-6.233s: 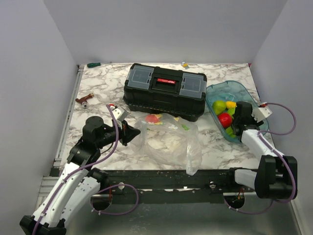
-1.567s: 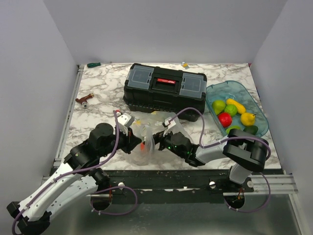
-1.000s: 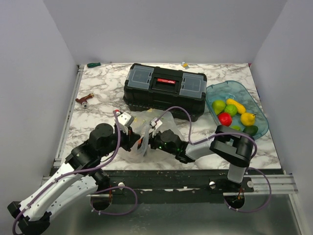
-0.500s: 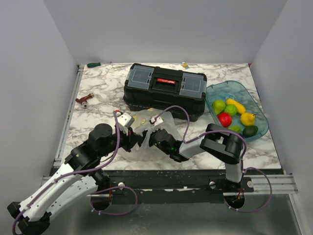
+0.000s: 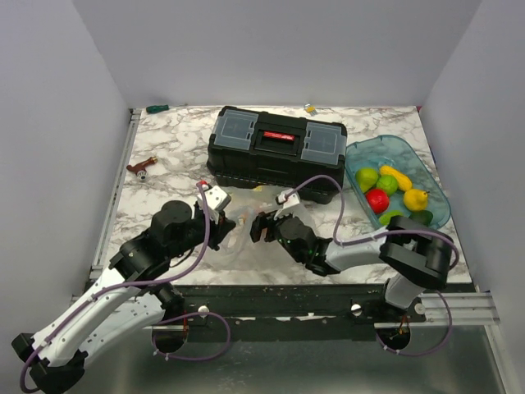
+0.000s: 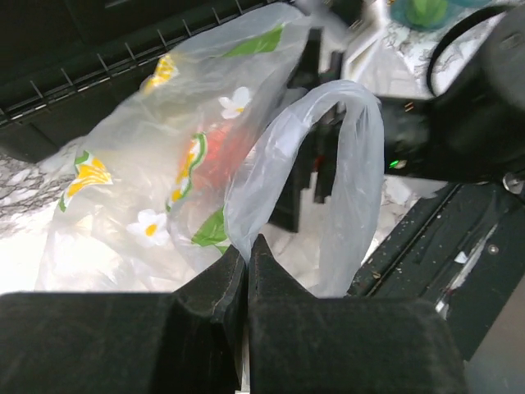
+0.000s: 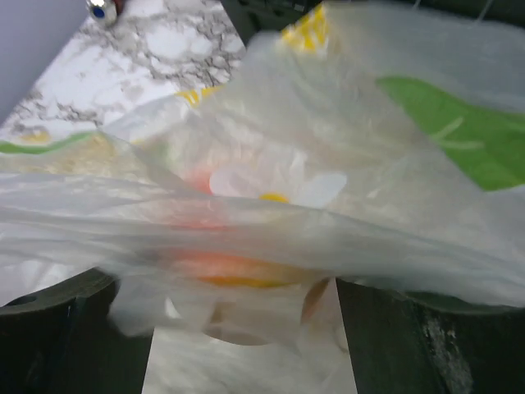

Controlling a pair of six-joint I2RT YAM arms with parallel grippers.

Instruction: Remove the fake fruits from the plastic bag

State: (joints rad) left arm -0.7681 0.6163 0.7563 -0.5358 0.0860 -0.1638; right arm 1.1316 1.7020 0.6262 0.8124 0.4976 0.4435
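Observation:
The plastic bag, clear film with flower prints, is bunched up in front of the toolbox. My left gripper is shut on a twisted loop of the bag at its fingertips. A peach-orange fruit shows through the film. My right gripper is open at the bag's right side, with its fingers wide apart. Bag film drapes between them, over the peach-orange fruit. Other fake fruits lie in the blue tray: red, green, yellow.
A black toolbox stands right behind the bag. The blue tray sits at the right edge. A small red-brown tool lies at the left. The table's front edge and black rail run just below the grippers.
The right arm's elbow has swung right and its gripper has drawn back a little from the bag. The left gripper has shifted slightly up and right, still holding the bag.

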